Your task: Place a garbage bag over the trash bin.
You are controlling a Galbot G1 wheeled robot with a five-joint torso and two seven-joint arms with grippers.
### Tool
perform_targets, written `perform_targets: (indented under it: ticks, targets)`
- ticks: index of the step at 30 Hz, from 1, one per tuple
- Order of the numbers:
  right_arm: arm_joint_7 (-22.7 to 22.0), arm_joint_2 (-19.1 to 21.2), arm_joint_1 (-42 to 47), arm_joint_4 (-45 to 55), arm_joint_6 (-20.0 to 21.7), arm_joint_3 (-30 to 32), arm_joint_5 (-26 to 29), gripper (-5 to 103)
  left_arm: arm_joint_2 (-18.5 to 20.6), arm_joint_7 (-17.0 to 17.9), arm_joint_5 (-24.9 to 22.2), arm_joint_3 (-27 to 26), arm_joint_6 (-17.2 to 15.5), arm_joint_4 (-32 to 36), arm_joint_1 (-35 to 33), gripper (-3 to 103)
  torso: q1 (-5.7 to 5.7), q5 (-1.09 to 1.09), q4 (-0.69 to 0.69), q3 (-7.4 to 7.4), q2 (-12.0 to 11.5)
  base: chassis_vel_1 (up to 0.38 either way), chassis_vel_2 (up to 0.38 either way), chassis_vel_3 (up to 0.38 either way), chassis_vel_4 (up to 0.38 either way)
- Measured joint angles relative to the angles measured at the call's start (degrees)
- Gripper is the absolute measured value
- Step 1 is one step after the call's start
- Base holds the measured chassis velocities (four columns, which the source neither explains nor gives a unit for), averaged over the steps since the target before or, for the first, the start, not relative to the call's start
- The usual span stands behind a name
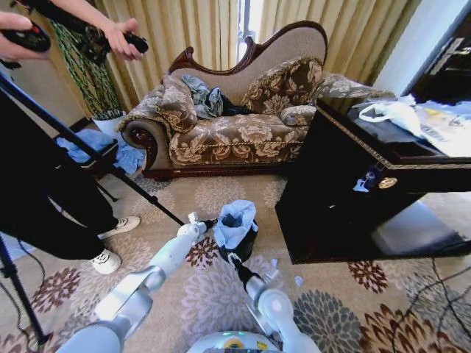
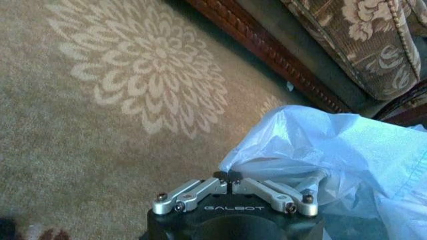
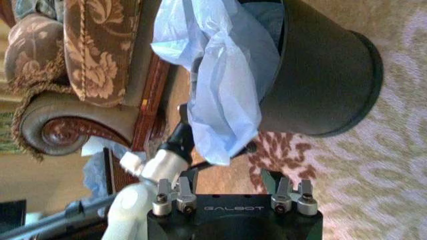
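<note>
We see the bag [image 1: 234, 223] draped on the bin [image 1: 243, 248], left gripper [image 1: 210, 221] beside its left edge, jaws closed, apparently pinching film. Right gripper [image 1: 234, 259] sits just nearer us, jaws open, empty.

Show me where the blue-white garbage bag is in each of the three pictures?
Head view: the garbage bag sits low in the middle, draped over the black trash bin on the carpet.
Left wrist view: the bag fills the lower right corner, beside the left gripper.
Right wrist view: the bag hangs from the bin's rim, top centre.
Shared landmark: the flowered sofa, also at and.
</note>
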State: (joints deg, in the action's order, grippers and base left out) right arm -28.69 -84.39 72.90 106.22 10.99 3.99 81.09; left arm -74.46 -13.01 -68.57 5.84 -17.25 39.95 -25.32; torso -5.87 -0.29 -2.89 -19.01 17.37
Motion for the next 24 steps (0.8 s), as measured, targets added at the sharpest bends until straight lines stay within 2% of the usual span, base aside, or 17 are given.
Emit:
perform_targets:
  ticks: [5,10,19,20,24]
  targets:
    - [-0.09,-2.35,-3.29,-3.72,-0.56,0.94,-1.02,61,0.47,0.24,-0.40,0.13,-0.03,1.18,-0.62,0,0.00,0.00,0.01,0.00,-0.01,0.000,0.000,0.000,0.000]
    - [0.78,-2.33,-4.41,-5.32,-0.77,1.22,-3.47,65,0.62,0.26,-0.64,0.24,-0.04,1.50,-0.69,0,0.00,0.01,0.01,0.00,-0.01,0.000,0.000,0.000,0.000]
    - [3.50,-2.57,-5.13,-9.71,-1.32,1.64,-8.48,60,0.34,0.23,-0.70,0.29,-0.01,1.32,-0.63,0,0.00,0.01,0.01,0.00,-0.01,0.000,0.000,0.000,0.000]
    - [3.58,-2.70,-5.19,-9.97,-1.36,1.60,-8.94,50,0.36,0.23,-0.73,0.29,-0.01,1.32,-0.63,0,0.00,0.01,0.01,0.00,-0.01,0.000,0.000,0.000,0.000]
    - [3.62,-2.71,-5.04,-10.06,-1.36,1.27,-9.86,38,0.50,0.20,-0.81,0.27,0.00,1.27,-0.60,0,0.00,0.01,0.00,0.00,-0.01,0.000,0.000,0.000,0.000]
